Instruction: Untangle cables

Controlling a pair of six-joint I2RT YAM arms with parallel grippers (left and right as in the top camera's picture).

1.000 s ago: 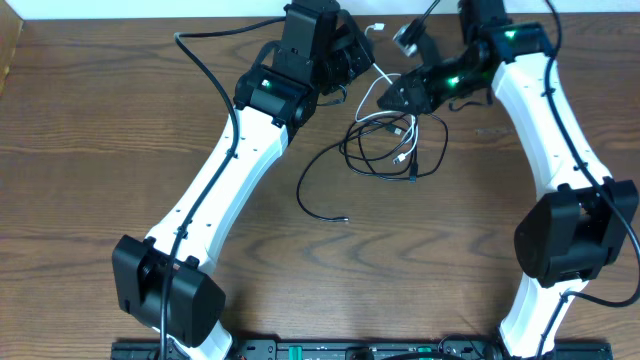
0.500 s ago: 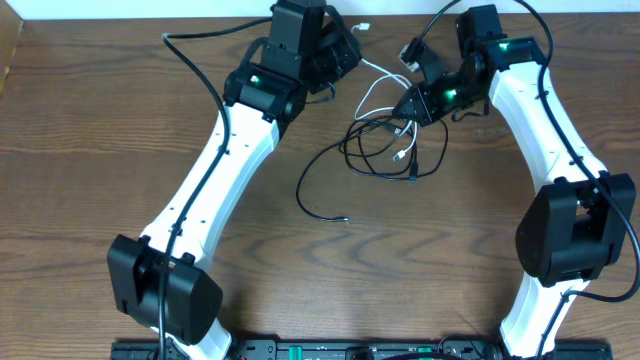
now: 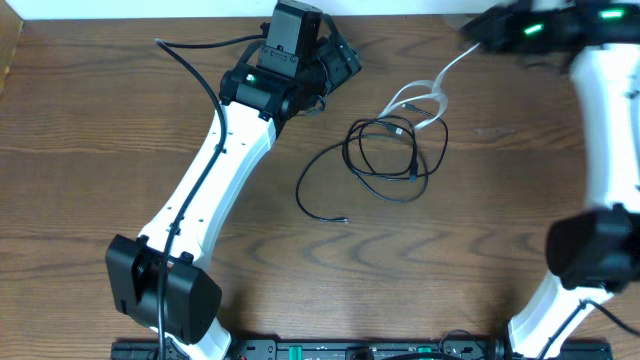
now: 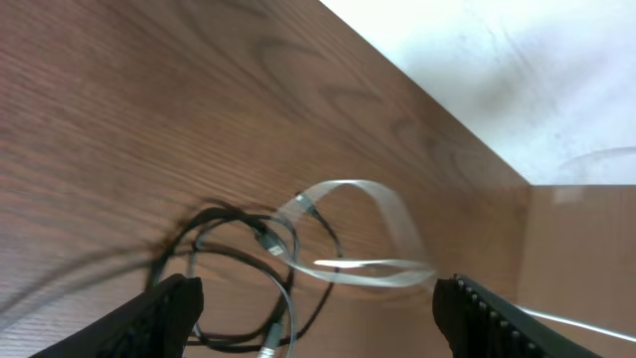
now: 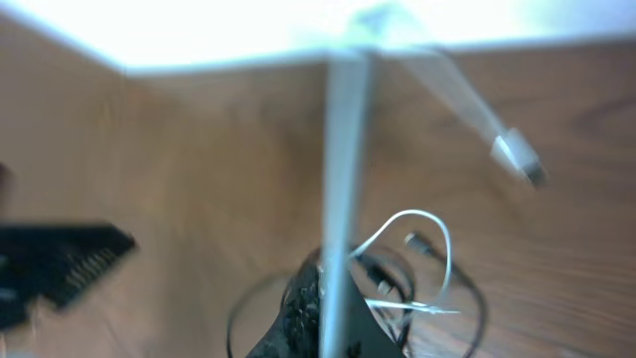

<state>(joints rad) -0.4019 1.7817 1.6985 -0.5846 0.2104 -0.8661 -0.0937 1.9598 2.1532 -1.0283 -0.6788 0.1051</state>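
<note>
The black cables lie in a loose coil at the table's middle, one free end trailing toward the front left. The white cable loops out of the coil and rises, blurred, to my right gripper at the far right edge. In the right wrist view that gripper is shut on the white cable, whose plug swings free. My left gripper hangs open left of the coil. The left wrist view shows its fingers wide apart with nothing between them, the cables lying beyond.
Thick black arm wiring runs along the far left of the table. The table's far edge meets a white wall just behind both grippers. Bare wood lies left of the left arm.
My left gripper has opened. The right gripper closed and swung fast to the far right, drawing the white cable up and out of the black coil.
</note>
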